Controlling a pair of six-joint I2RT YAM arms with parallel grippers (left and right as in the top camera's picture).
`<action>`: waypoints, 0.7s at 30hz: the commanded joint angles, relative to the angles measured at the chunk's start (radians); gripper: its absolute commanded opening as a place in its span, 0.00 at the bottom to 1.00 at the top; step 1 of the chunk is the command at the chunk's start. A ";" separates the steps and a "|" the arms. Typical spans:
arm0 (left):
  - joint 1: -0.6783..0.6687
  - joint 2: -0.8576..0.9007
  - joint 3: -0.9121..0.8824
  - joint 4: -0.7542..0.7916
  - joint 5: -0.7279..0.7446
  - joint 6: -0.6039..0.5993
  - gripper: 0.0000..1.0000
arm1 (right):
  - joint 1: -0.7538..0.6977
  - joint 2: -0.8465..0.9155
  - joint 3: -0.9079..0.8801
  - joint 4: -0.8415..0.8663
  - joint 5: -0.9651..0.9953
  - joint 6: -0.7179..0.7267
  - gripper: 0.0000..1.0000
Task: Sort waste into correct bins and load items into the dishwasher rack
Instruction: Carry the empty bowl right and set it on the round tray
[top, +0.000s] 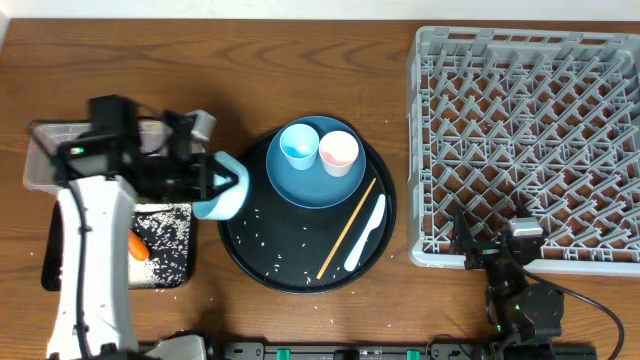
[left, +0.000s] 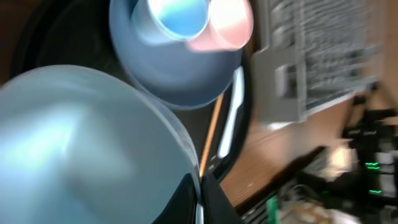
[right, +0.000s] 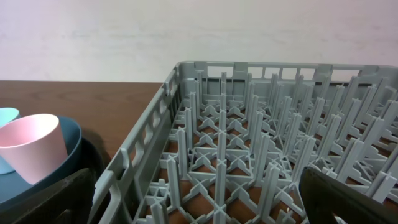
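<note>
Careful: the left gripper (top: 207, 186) pinches only the rim of the pale round plastic bowl (top: 225, 196), so it could slip; the right gripper (top: 490, 242) gapes wide.

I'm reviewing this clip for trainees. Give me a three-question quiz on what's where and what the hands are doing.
1. True or false: the pink cup stands in the dishwasher rack.
2. What does the left hand grip? A, nothing; B, the pale bowl; C, a snack wrapper.
3. Fill in: the right hand, at the rack's near edge, is ___.
Key: 1 false, it stands on the plate; 2 B; 3 open.
</note>
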 joint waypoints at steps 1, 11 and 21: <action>-0.124 -0.027 0.015 0.012 -0.265 -0.163 0.06 | 0.001 -0.006 -0.002 -0.003 -0.003 -0.008 0.99; -0.431 -0.027 -0.047 0.060 -0.542 -0.353 0.06 | 0.001 -0.006 -0.002 -0.003 -0.003 -0.008 0.99; -0.560 -0.027 -0.216 0.207 -0.542 -0.471 0.06 | 0.001 -0.006 -0.002 -0.003 -0.003 -0.008 0.99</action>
